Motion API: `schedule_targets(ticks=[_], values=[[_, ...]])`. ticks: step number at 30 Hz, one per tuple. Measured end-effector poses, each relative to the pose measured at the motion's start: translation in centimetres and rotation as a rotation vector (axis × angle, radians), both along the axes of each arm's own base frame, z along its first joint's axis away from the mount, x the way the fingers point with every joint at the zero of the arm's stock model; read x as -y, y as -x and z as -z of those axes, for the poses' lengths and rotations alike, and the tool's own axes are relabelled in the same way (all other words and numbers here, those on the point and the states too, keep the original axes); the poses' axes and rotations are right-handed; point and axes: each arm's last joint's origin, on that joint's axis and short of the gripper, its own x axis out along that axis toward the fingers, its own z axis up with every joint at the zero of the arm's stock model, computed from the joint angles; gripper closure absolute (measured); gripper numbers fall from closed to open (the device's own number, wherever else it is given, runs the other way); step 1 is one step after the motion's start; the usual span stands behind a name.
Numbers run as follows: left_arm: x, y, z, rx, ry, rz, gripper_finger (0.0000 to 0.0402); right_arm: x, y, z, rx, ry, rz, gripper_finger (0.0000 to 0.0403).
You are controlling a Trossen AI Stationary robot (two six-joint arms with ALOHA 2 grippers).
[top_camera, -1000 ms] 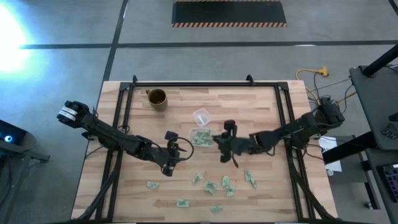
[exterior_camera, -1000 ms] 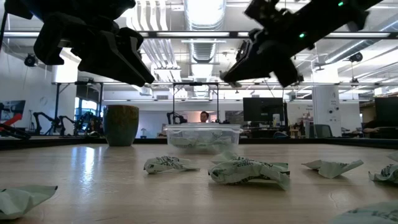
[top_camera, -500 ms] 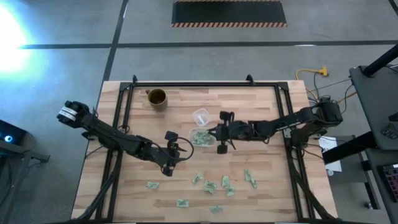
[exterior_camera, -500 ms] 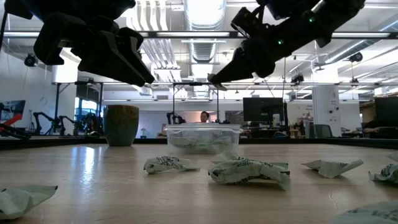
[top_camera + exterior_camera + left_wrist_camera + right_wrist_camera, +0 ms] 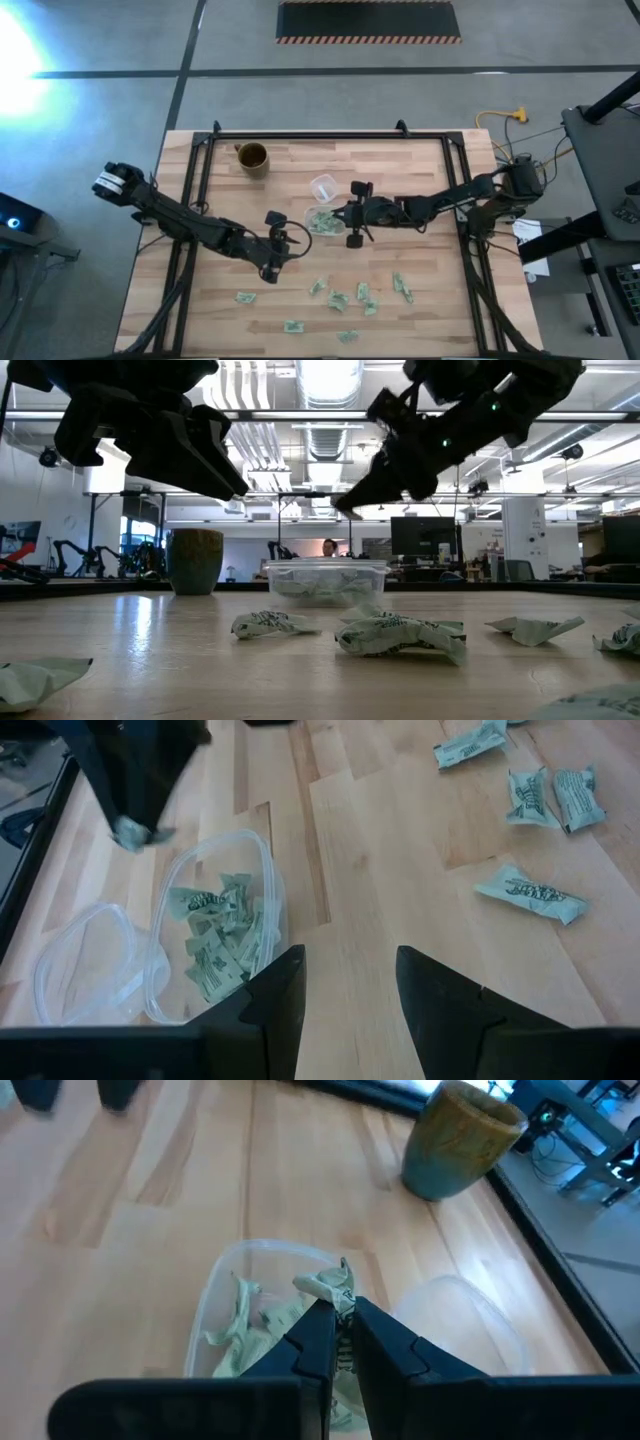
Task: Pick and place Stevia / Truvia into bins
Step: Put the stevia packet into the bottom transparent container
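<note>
My right gripper [image 5: 337, 1312] [image 5: 343, 216] hovers at the right rim of the clear container [image 5: 262, 1315] [image 5: 320, 221], shut on one pale green Stevia packet. Several packets lie inside the container [image 5: 215, 935] [image 5: 325, 580]. More loose packets [image 5: 340, 298] [image 5: 395, 632] [image 5: 530, 895] lie flat on the near part of the table. My left gripper [image 5: 345, 990] [image 5: 290, 240] waits open, raised, left of the container and touching nothing. My right gripper pinches a crumpled packet between its two fingertips; the packet's free end [image 5: 325, 1288] sticks out past them. The fingers come slanting down from the table's right side. The packet is lifted clear, above the container's rim.
A brown mug [image 5: 252, 157] [image 5: 460, 1140] stands at the far left of the table. A clear lid lies just beyond the container. A black frame [image 5: 330, 135] edges the wooden tabletop.
My right gripper, shut on the packet throughout, has moved slightly toward the far and left side, beside the container's rim, then dipped a little. The packet has travelled with it.
</note>
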Motion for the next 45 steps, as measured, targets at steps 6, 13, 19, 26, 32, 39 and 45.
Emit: schedule_targets(ticks=[6,13,19,26,32,39,45], values=[[0.0,0.0,0.0,-0.002,-0.001,0.000,0.0260,0.3,-0.6,1.5,-0.025,0.016,0.003,0.0364],[0.0,0.0,0.0,-0.001,0.000,0.000,0.0260,0.4,-0.5,1.4,-0.021,0.009,0.006,0.0339],[0.0,0.0,0.0,-0.002,-0.001,0.000,0.0260,0.3,-0.5,1.5,-0.017,-0.021,0.013,0.0297],[0.0,0.3,0.4,-0.020,0.006,0.000,0.0260,0.1,-0.4,1.0,-0.011,-0.004,-0.002,0.0256],[0.5,0.9,1.0,-0.122,0.179,0.030,0.0260,-0.8,0.2,1.1,-0.089,0.007,-0.039,0.0245],[2.5,2.8,1.9,-0.279,0.310,0.018,0.0260,-2.0,0.6,1.1,-0.115,-0.006,-0.096,0.0255],[5.4,5.0,1.9,-0.370,0.427,0.011,0.0260,-2.6,0.7,1.0,-0.114,-0.004,-0.114,0.0264]])
